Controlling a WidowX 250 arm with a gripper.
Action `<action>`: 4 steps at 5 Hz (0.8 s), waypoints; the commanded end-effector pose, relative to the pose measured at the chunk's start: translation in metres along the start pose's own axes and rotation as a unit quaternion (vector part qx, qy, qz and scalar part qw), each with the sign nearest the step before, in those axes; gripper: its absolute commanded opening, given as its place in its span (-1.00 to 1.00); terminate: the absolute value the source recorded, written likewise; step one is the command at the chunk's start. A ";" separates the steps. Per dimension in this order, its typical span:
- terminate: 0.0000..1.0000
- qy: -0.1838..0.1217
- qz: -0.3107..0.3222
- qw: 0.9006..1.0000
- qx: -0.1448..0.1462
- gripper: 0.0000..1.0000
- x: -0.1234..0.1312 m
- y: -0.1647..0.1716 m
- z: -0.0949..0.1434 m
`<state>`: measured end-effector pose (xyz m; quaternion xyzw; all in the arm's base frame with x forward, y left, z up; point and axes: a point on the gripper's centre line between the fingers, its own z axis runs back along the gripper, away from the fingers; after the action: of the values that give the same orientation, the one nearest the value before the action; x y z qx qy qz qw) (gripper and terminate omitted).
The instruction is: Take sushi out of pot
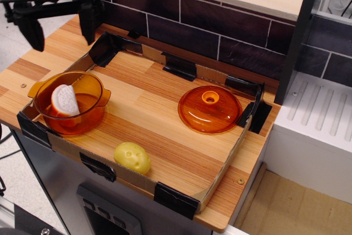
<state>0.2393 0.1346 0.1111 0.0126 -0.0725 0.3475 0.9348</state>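
Sushi (pixel 65 100) sits in the pot (pixel 70 103), below the spread, empty fingers (pixel 87 23).

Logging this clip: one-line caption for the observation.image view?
Open claw hangs above the orange pot holding the sushi; lid and yellow lump lie apart.

One pot (pixel 70 103) holds one sushi (pixel 65 100). One lid (pixel 209 109) and one yellow lump (pixel 132 157) sit apart.
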 end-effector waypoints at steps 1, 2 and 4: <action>-1.00 0.007 0.005 1.000 0.014 1.00 0.006 0.015 -0.023; -1.00 0.002 0.020 1.000 0.023 1.00 0.004 0.017 -0.038; -1.00 -0.014 0.029 0.999 0.018 1.00 -0.008 0.016 -0.057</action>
<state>0.2250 0.1419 0.0438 0.0257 -0.0591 0.3789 0.9232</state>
